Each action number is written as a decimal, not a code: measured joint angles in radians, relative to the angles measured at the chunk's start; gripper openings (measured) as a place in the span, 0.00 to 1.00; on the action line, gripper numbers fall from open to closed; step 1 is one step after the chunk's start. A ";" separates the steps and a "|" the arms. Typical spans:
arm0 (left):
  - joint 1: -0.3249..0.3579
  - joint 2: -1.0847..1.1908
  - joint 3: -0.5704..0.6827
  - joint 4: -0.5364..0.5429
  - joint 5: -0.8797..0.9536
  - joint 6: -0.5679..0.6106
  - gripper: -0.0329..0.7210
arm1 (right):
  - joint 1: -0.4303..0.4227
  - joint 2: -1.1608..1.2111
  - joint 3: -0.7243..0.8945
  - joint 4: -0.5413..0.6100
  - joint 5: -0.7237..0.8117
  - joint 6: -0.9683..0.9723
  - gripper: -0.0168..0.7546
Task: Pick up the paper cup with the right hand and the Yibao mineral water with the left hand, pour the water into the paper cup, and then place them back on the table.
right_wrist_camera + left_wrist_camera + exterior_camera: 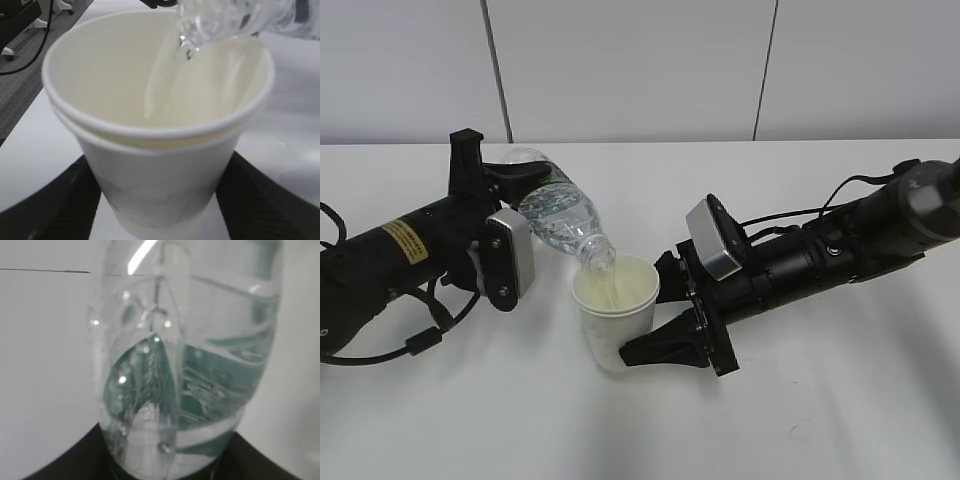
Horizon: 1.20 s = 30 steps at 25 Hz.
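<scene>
My left gripper [505, 185], on the arm with the yellow sticker, is shut on the Yibao mineral water bottle [560, 215]. The clear bottle is tilted, neck down to the right, and water streams from its mouth into the paper cup [613, 310]. My right gripper [665, 315] is shut on the off-white cup and holds it upright. In the left wrist view the bottle [190, 365] fills the frame between the jaws. In the right wrist view the cup [160, 150] sits between both black fingers [55, 210], with the bottle mouth [215, 22] above its rim.
The white table [820, 400] spreads around both arms. A grey panelled wall [640, 70] stands behind it. Black cables [380, 340] loop by the left arm. A grey floor and a stand's foot show past the table edge [20, 75] in the right wrist view.
</scene>
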 joint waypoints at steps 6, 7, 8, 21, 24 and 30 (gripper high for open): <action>0.000 -0.001 -0.034 0.003 0.000 0.006 0.43 | 0.000 0.000 0.000 -0.009 0.053 0.017 0.68; 0.000 -0.001 -0.036 0.004 0.000 0.006 0.43 | 0.000 0.000 0.000 -0.012 0.055 0.019 0.68; 0.000 -0.001 -0.039 0.004 0.000 0.006 0.43 | 0.000 0.000 0.000 -0.012 0.056 0.019 0.68; 0.000 -0.001 -0.040 0.005 0.000 0.072 0.43 | 0.000 0.000 0.000 -0.019 0.068 0.022 0.68; 0.000 -0.001 -0.040 0.005 -0.001 0.074 0.43 | 0.000 0.000 0.000 -0.019 0.069 0.023 0.68; 0.000 -0.001 -0.040 0.000 -0.001 0.078 0.43 | 0.000 0.000 0.000 -0.023 0.073 0.023 0.68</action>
